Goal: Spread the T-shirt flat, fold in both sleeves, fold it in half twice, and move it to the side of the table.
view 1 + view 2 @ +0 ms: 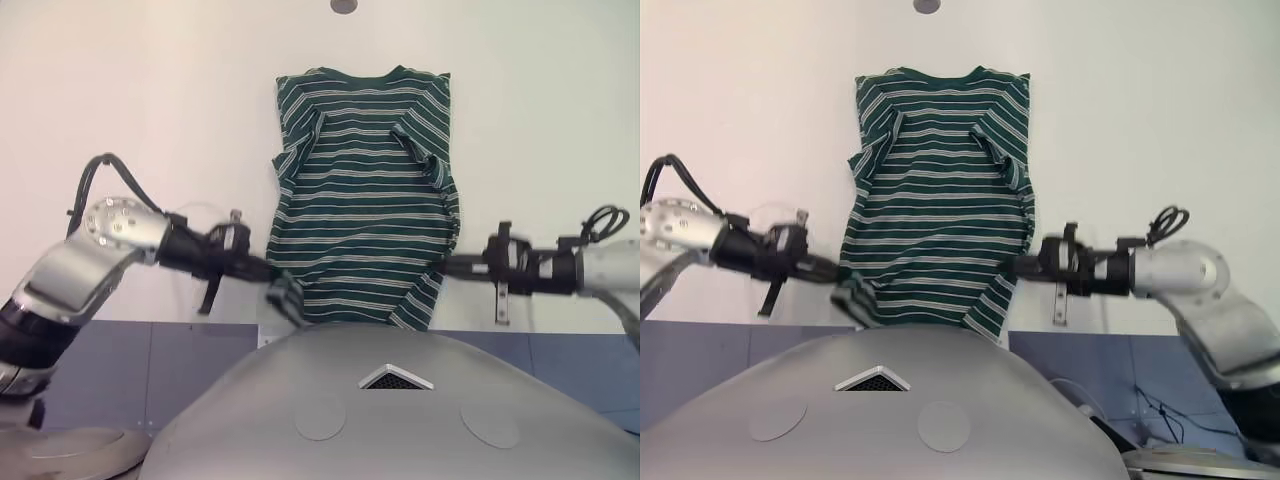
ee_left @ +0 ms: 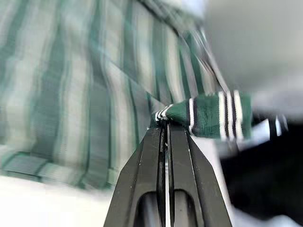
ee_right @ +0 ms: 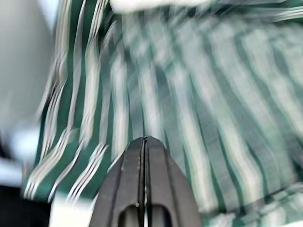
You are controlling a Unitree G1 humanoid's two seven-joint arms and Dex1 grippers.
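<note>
A green T-shirt with white stripes (image 1: 365, 190) lies on the white table (image 1: 150, 120), collar at the far end and both sleeves folded in over the body. My left gripper (image 1: 274, 271) is at the shirt's near left corner, shut on a bunched piece of the hem (image 2: 203, 116) that is lifted off the table. My right gripper (image 1: 446, 265) is at the shirt's right edge near the hem. Its fingers (image 3: 135, 156) are pressed together on the striped cloth (image 3: 189, 94).
A small grey round disc (image 1: 343, 5) sits on the table beyond the collar. The table's near edge (image 1: 150, 322) runs just below both grippers, with grey-blue floor (image 1: 140, 370) beneath. Bare white tabletop lies left and right of the shirt.
</note>
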